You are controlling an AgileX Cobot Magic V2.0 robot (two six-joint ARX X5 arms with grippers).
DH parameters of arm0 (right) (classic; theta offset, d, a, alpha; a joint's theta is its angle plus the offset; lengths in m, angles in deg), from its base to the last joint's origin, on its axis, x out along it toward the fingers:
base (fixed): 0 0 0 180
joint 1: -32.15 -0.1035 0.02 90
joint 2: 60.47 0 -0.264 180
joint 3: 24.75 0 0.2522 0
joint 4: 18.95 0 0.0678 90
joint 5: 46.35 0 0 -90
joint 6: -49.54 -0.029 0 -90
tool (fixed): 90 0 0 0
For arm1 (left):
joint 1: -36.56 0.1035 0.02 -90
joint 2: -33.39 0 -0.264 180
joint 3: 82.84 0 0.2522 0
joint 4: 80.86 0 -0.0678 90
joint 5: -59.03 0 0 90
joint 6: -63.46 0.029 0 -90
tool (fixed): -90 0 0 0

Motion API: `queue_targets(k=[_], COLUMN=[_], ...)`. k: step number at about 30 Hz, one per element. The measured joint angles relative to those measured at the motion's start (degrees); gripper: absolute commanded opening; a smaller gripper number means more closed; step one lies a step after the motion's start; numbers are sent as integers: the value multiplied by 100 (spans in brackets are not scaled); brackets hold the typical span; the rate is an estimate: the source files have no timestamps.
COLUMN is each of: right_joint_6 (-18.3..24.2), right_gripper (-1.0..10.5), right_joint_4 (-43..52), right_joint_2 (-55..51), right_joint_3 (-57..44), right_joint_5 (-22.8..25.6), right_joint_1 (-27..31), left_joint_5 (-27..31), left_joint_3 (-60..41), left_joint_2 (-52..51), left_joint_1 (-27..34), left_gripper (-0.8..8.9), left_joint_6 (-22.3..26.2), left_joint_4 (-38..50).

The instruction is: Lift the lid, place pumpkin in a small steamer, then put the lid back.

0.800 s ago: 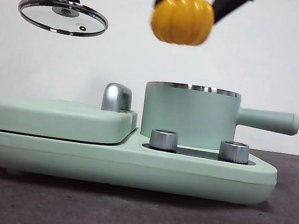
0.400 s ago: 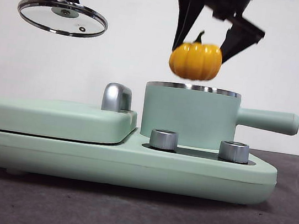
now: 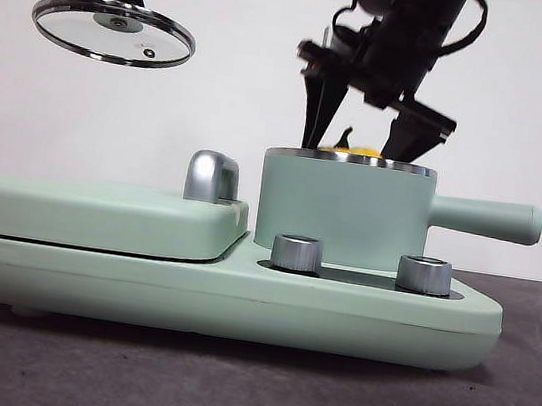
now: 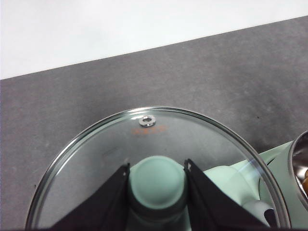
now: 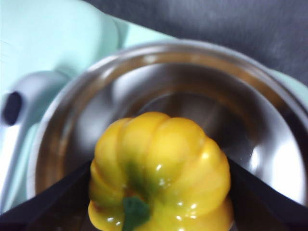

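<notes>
The mint-green small steamer (image 3: 343, 211) with its long side handle stands on the appliance base. My right gripper (image 3: 361, 140) reaches down into its mouth, shut on the yellow-orange pumpkin (image 5: 161, 168); only the pumpkin's top and green stem (image 3: 354, 148) show above the steel rim in the front view. The right wrist view shows the pumpkin inside the steel bowl (image 5: 260, 144). My left gripper (image 4: 157, 185) is shut on the mint-green knob of the glass lid (image 4: 101, 159) and holds it high at the far left (image 3: 113, 30), well clear of the steamer.
The wide mint-green base (image 3: 217, 297) carries two silver knobs (image 3: 296, 252) and a flat grill cover (image 3: 98, 212) with a chrome handle (image 3: 212, 177) left of the steamer. Dark table in front, white wall behind.
My right gripper has come down with the pumpkin, from above the steamer into its mouth. The left gripper and lid have not moved.
</notes>
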Motion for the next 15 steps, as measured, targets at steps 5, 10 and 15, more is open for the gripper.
queue_targets(k=[5,10,15], right_joint_6=[0,2,2], right_gripper=[254,254,254], right_joint_4=[-20,-20,-59], right_joint_2=[262,282,361], right_joint_3=[0,0,0], right_joint_5=[13,168,168], right_joint_1=[0,0,-50], left_joint_5=[0,0,0], left_joint_3=[0,0,0], left_joint_2=[0,0,0], left_joint_1=[0,0,0], left_gripper=[24,24,24], left_joint_6=[0,0,0], left_joint_4=[-4,-9,-11])
